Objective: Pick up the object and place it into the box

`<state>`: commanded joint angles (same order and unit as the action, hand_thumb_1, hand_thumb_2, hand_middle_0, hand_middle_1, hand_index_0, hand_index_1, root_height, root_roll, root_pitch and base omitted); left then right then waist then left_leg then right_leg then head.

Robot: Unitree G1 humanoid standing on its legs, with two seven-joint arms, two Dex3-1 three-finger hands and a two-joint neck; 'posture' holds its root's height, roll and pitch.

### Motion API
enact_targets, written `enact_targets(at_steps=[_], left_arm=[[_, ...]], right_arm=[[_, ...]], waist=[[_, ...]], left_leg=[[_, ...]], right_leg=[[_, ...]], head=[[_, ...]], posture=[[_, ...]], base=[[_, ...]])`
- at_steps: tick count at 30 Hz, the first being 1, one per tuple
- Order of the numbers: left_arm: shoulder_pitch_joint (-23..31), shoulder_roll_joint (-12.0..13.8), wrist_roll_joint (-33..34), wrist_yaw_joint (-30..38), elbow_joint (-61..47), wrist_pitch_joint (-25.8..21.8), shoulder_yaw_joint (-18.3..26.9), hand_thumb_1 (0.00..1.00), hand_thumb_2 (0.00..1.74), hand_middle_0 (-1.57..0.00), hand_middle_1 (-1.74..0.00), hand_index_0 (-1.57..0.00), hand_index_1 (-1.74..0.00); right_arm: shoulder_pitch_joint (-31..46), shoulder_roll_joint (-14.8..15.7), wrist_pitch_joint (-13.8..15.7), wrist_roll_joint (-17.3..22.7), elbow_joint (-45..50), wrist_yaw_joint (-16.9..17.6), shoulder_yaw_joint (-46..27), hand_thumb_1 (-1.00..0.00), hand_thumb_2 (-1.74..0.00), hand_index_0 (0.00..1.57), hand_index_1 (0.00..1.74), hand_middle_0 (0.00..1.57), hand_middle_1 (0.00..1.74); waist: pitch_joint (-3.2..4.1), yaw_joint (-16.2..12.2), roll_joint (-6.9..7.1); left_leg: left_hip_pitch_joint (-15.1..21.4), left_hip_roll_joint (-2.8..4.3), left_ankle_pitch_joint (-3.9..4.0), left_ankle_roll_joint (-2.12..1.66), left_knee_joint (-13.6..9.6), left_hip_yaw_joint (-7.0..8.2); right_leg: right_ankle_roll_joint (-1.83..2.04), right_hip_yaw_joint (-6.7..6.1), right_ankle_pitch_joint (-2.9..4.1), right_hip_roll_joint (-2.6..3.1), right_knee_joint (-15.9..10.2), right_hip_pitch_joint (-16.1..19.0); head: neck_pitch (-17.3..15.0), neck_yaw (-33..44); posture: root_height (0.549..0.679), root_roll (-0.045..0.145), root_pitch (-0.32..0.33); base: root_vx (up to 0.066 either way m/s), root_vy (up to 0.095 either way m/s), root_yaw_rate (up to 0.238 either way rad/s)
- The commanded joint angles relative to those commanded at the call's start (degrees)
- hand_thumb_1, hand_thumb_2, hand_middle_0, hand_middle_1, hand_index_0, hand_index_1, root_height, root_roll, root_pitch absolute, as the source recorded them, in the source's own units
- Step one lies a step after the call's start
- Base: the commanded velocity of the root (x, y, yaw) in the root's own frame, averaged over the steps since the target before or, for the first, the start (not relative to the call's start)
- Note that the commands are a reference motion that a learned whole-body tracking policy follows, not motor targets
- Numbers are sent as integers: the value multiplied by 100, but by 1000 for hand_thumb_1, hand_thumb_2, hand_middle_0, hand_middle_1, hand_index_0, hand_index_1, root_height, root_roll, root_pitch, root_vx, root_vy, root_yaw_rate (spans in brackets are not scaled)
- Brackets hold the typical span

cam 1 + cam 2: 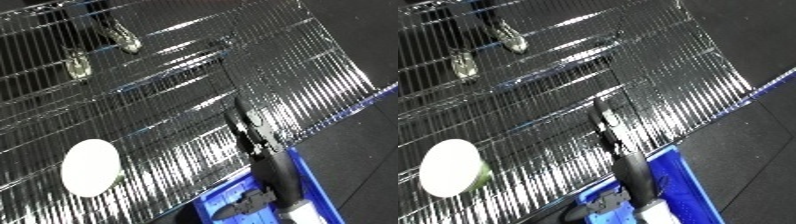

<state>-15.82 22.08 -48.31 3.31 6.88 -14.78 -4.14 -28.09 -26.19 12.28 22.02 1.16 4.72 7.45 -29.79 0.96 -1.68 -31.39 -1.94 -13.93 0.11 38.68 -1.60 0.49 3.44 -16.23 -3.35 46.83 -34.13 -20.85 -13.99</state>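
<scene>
A white round object (90,167) lies on a shiny wire-mesh surface (169,125) at the lower left. A blue bin (313,181) sits at the bottom right, just past the mesh's edge. My right hand (247,125), black on a dark forearm, reaches up from the bin's area and rests over the mesh near its lower right edge. Its fingers (600,112) look straight and hold nothing. It is well to the right of the white object and apart from it. My left hand does not show.
A person's two pale shoes show through the mesh at the upper left. Dark floor (369,160) runs along the right side beyond the mesh's edge.
</scene>
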Motion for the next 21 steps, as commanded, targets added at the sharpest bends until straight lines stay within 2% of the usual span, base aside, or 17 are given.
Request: enact_targets(at_steps=[2,3,5,8,14,21], left_arm=[[-13,7,14,-13,4,11,0,1000,1740,-1570,-1740,-1570,-1740],[-39,21,45,-53,4,40,-3,1000,1740,-1570,-1740,-1570,-1740],[-62,37,64,-101,-1,73,-13,1000,1740,-1570,-1740,-1570,-1740],[-99,47,100,-167,26,102,-48,1000,1740,-1570,-1740,-1570,-1740],[-99,67,224,-290,86,121,-144,1000,1740,-1570,-1740,-1570,-1740],[-38,103,319,-395,99,174,-208,1000,1740,-1570,-1740,-1570,-1740]], right_arm=[[-39,24,-6,-15,-31,0,24,0,0,0,0,0,0],[-112,62,-18,-63,-88,20,67,0,0,0,0,0,0],[-172,88,-32,-111,-120,59,107,0,0,0,0,0,0],[-227,117,-73,-169,-144,115,168,0,0,0,0,0,0],[-249,152,-218,-323,-151,243,317,0,0,0,0,0,0],[-285,166,-287,-399,-175,371,457,0,0,0,0,0,0]], waist=[[0,40,10],[0,116,30],[0,184,45],[0,267,72],[0,408,123],[0,508,143]], left_leg=[[1,1,27,-3,-23,-24],[1,3,88,-11,-83,-64],[-5,6,148,-17,-144,-93],[-35,-1,194,-17,-164,-132],[-131,-52,154,3,18,-210],[-175,-88,107,20,151,-239]], right_leg=[[7,33,0,-13,-4,9],[21,100,6,-34,-25,26],[32,160,7,-48,-43,36],[36,226,-7,-58,-34,40],[15,339,-56,-86,45,41],[3,412,-93,-106,101,66]], head=[[39,143],[80,298],[102,439],[86,684],[16,978],[-69,1017]], posture=[[634,61,115],[634,58,116],[634,55,118],[634,53,120],[632,52,117],[631,50,111]], base=[[26,-84,187],[19,-85,224],[14,-83,238],[17,-71,217],[35,-52,192],[36,-17,109]])
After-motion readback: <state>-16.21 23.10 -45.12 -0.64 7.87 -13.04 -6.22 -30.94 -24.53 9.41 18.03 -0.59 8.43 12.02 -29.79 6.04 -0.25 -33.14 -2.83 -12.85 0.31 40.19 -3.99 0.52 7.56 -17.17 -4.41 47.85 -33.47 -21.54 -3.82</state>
